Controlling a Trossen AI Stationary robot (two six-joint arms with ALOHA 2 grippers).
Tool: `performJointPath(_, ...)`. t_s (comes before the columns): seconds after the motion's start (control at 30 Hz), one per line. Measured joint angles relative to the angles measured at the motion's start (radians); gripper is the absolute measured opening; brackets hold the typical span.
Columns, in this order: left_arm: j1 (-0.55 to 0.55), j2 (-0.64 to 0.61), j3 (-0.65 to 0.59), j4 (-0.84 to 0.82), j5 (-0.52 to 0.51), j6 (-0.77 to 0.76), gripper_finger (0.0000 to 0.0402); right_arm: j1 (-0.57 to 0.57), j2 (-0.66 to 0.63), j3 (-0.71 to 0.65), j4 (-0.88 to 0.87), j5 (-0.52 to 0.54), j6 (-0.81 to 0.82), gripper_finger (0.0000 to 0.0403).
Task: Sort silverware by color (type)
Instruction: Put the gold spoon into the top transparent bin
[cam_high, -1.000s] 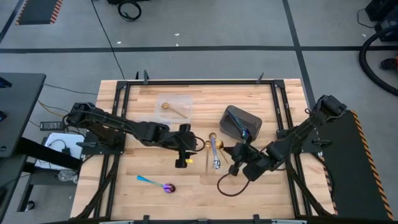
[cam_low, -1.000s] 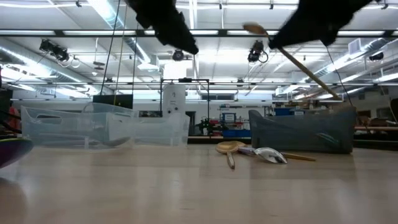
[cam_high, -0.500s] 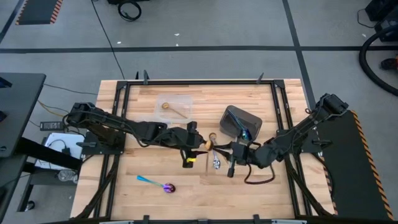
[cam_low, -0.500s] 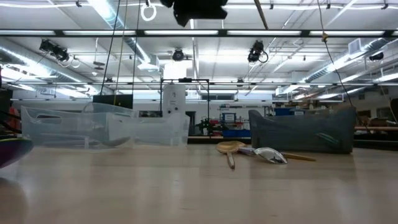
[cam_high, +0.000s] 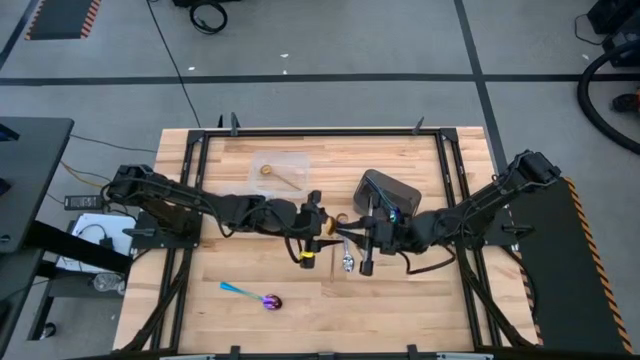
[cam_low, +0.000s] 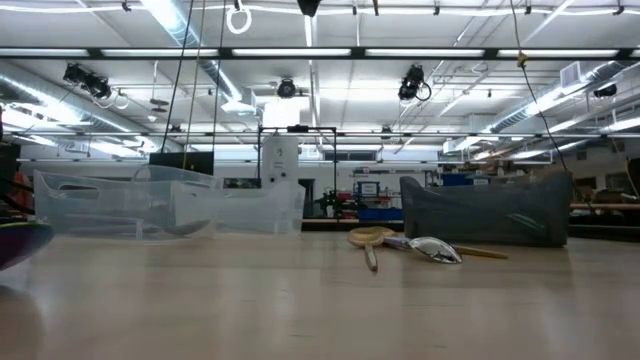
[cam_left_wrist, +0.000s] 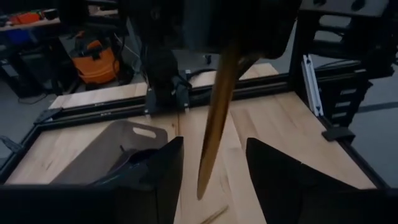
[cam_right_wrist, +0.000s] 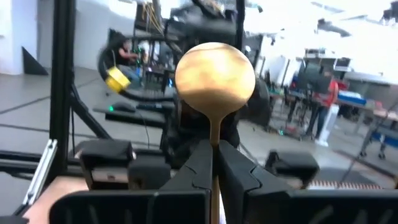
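Counting spoons — four gold (cam_right_wrist: 214, 78), one silver (cam_high: 347, 262), two blue-purple (cam_high: 270, 300); right hand (cam_right_wrist: 214, 163) clenching gold, left hand (cam_left_wrist: 211, 163) released.

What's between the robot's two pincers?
A gold spoon: the right pincer holds it toward the open left pincer, shown in both wrist views.

Table (cam_high: 400, 310) is looking like pale matt wood planks. The gold spoon (cam_right_wrist: 214, 71) is giving off a brushed metal sheen, the silver spoon (cam_low: 432, 249) is gleaming mirror-shiny, and the clear containers (cam_low: 150, 205) are looking like glossy plastic.
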Motion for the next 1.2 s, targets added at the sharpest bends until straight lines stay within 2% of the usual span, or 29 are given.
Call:
performJointPath(0.1,0.007,0.000,0.000,0.014,0.000,0.001,0.0169,-0.002,0.000,0.000,0.038,-0.023,-0.041,0.0016)
performJointPath(0.3,0.028,0.000,0.000,0.024,0.000,0.001,0.0120,-0.002,0.000,0.000,0.046,-0.024,-0.079,0.0019)
performJointPath(0.57,0.033,0.000,0.000,0.013,0.005,0.011,0.0027,-0.003,0.000,0.000,0.054,-0.002,-0.084,0.0035)
performJointPath(0.83,0.037,-0.013,0.000,-0.048,-0.011,-0.007,0.0023,0.013,0.000,0.001,0.004,0.052,-0.087,0.0076)
performJointPath(1.03,0.041,-0.074,-0.001,-0.101,-0.039,-0.021,0.0023,0.045,0.000,0.000,-0.041,0.090,-0.071,0.0148)
performJointPath(1.2,0.038,-0.109,-0.001,-0.187,-0.043,-0.040,0.0023,0.049,0.000,0.000,-0.113,0.113,0.004,0.0200)
